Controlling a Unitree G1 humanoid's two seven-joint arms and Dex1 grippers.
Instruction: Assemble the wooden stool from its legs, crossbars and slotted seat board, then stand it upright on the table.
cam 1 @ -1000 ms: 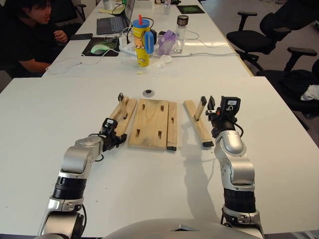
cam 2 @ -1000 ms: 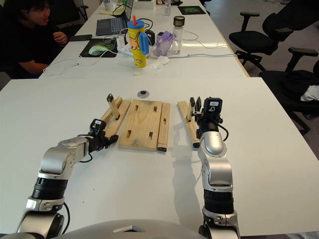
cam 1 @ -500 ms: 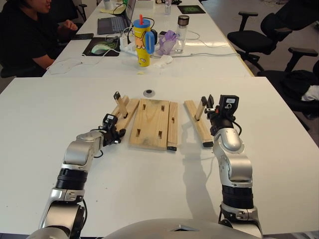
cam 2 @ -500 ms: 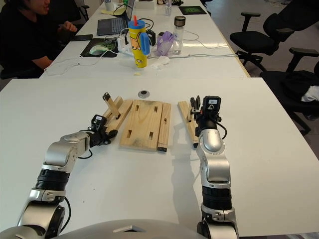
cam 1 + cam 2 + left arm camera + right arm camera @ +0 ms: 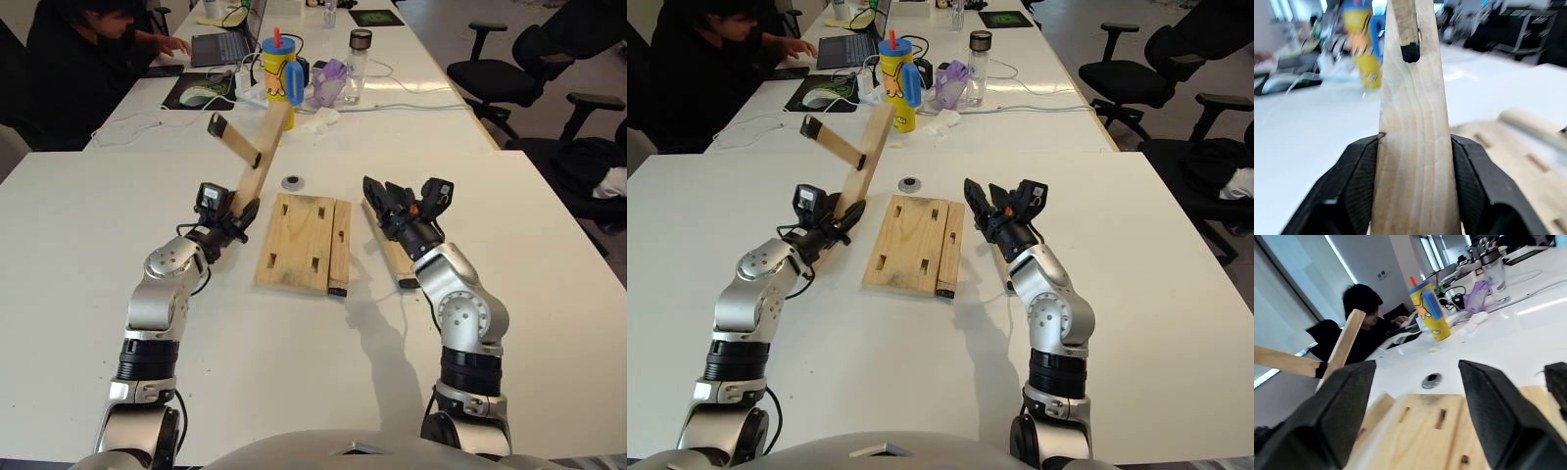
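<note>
A white table (image 5: 88,255), a second table (image 5: 411,132) behind it — black office chairs (image 5: 498,70) to the right.

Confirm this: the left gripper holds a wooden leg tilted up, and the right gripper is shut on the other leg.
Wrong on the right gripper: the right wrist view shows its fingers spread open, gripping nothing. The other leg lies on the table. The left gripper does hold a leg tilted up.

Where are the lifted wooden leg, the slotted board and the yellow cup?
lifted wooden leg (image 5: 252,181), left eye view, middle of its plank
slotted board (image 5: 297,235), left eye view, bare centre
yellow cup (image 5: 274,69), left eye view, upper body
</note>
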